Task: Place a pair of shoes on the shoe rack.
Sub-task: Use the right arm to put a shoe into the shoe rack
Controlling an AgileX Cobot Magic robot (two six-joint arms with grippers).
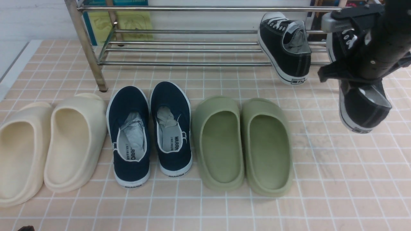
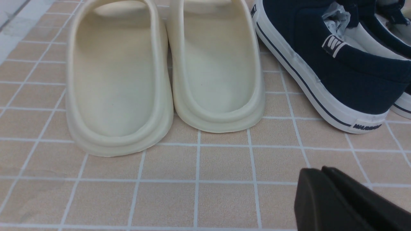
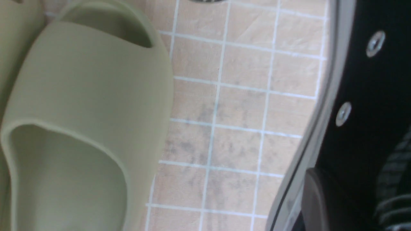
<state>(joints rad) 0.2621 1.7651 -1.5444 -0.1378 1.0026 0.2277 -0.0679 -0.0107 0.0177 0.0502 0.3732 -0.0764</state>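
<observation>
Black canvas sneaker (image 1: 364, 106), upper right, pinched tight in the right hand (image 1: 361, 59); left hand's (image 2: 324, 195) closed. Swinging sideways could knock its mate (image 1: 293, 54) off the rack (image 1: 186, 64).

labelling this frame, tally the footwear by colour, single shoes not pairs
cream clogs: 2
navy slip-ons: 2
green slippers: 2
black sneakers: 2, one in the right jaws
total: 8
</observation>
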